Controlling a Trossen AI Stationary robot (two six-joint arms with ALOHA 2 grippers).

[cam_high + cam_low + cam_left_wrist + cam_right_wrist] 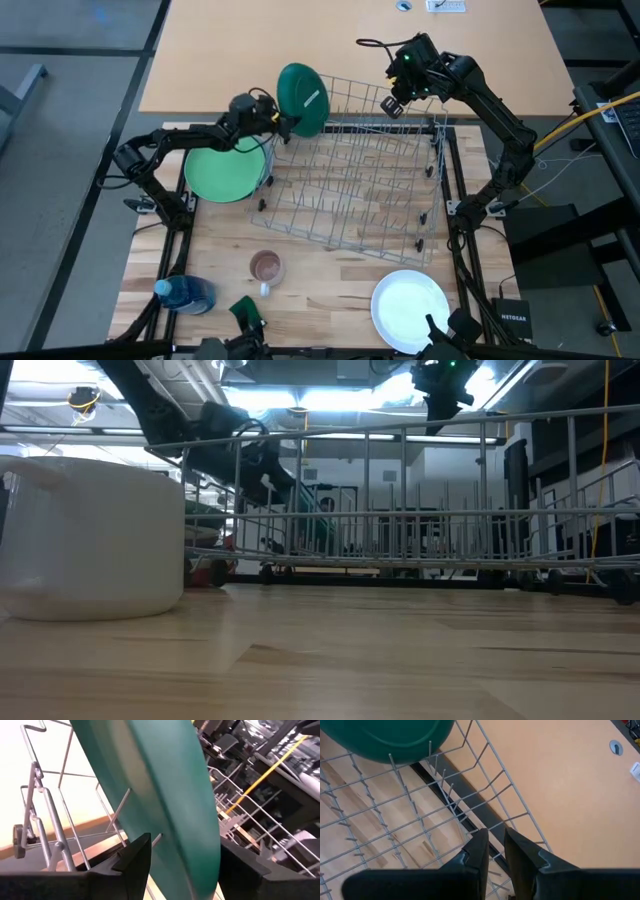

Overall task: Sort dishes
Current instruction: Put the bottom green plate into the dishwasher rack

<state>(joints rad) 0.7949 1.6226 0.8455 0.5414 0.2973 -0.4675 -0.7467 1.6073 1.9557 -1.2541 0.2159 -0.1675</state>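
A dark green plate [302, 98] stands on edge in the far left corner of the wire rack [360, 190], its lower rim between the wires. My left gripper [278, 120] reaches in level from the left, open, one finger on each side of the plate's [165, 785] rim. My right gripper [392, 105] hangs above the rack's far edge, pointing down at a slant. Its fingers [496, 840] are a narrow slit apart and hold nothing. A light green plate [225, 172] lies flat left of the rack. A white plate [410, 310] lies near the front right. My left gripper has its fingers [135, 860] spread on both sides of the dark green plate's rim [200, 865], coming level from the table's left. Whether either finger touches the rim, I cannot tell. The plate stands on edge in the rack.
A small white mug [266, 267] with brown inside, a blue bottle [185, 293] and a green sponge [245, 308] sit near the front left. The rack's upright wires [430, 755] fill the table's middle. Bare wood lies between the rack and the front edge.
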